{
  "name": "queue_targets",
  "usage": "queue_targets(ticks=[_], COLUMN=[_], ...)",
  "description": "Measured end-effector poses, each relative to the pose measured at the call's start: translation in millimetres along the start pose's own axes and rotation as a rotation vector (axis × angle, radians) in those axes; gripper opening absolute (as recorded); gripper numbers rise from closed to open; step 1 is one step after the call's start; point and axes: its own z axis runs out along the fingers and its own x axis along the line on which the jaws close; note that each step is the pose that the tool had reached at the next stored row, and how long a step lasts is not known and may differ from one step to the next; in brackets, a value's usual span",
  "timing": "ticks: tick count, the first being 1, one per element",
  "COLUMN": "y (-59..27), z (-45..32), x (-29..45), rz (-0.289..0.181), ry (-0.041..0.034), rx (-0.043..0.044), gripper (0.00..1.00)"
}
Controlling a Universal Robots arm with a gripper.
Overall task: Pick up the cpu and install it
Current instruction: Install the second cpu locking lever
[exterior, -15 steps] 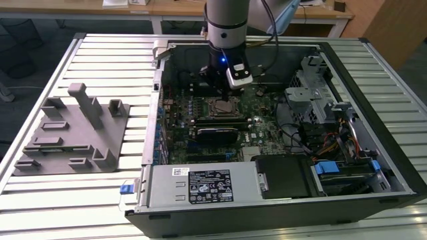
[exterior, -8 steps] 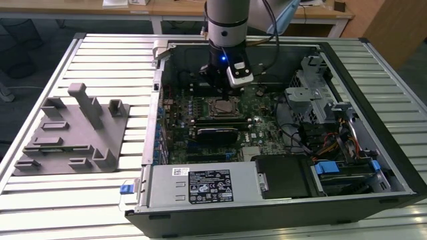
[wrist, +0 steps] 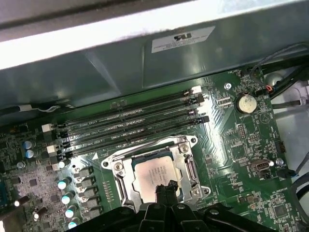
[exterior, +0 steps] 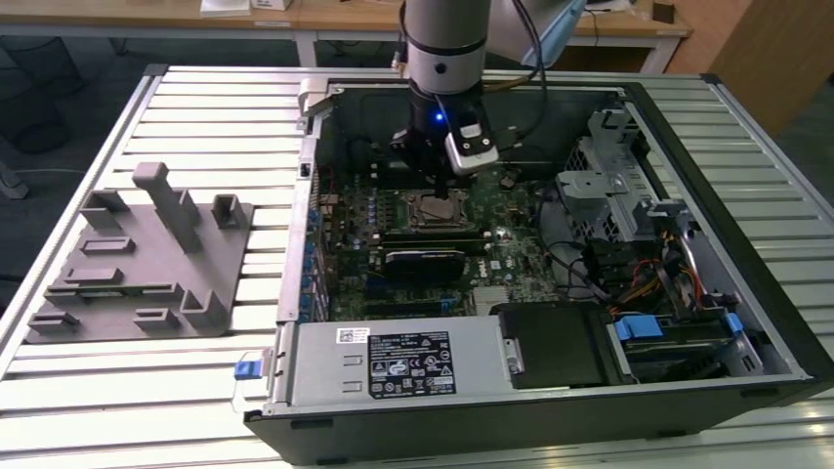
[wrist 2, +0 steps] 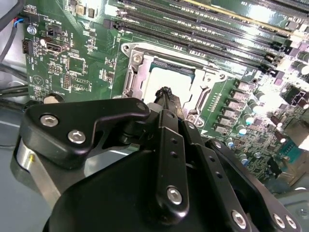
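Observation:
The cpu [wrist: 150,172], a silvery square chip with a pale rim, lies flat inside the open metal socket frame [wrist: 117,169] on the green motherboard [wrist: 241,145]. My gripper [wrist: 167,187] hangs just above the chip's near edge with its two black fingertips pressed together and nothing between them. In the second wrist view the same fingertips [wrist 2: 166,93] meet over the cpu [wrist 2: 171,77]. In the exterior view the gripper [exterior: 440,184] stands upright over the socket [exterior: 438,207] inside the open computer case.
Memory slots [wrist: 130,123] run beside the socket, and a coin battery [wrist: 245,103] sits further along the board. The case wall [exterior: 308,195], drive cage [exterior: 612,186] and power supply [exterior: 391,362] ring the board. A grey fixture [exterior: 144,264] stands on the table at the exterior view's left.

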Motion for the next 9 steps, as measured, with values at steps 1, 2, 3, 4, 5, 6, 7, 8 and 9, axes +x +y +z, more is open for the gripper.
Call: queue_targets(ticks=[1,2,3,4,5,6,7,8,9], y=[-0.6,-1.5,-3.0,-5.4,-8.0,-10.6,-13.2,-15.7,-18.1], z=[0.0,0.0,0.1,0.2,0.3,0.4,0.6,0.8,0.9], x=[-0.2,-0.4,-0.8,-1.5,-2.2,-2.9,-3.6,-4.2,-4.9], rz=[-0.002,-0.005,-0.006,-0.006,-0.006,-0.006,-0.006,-0.006,-0.006], ry=[0.0001,0.0002,0.0003,0.0003,0.0004,0.0003,0.0003,0.0003,0.0004], rx=[-0.0001,-0.0003,-0.0004,-0.0004,-0.0002,-0.0003,-0.0004,-0.0004,-0.0004], gripper=[0.11,0.11,0.11,0.11,0.11,0.11,0.11,0.11,0.11])
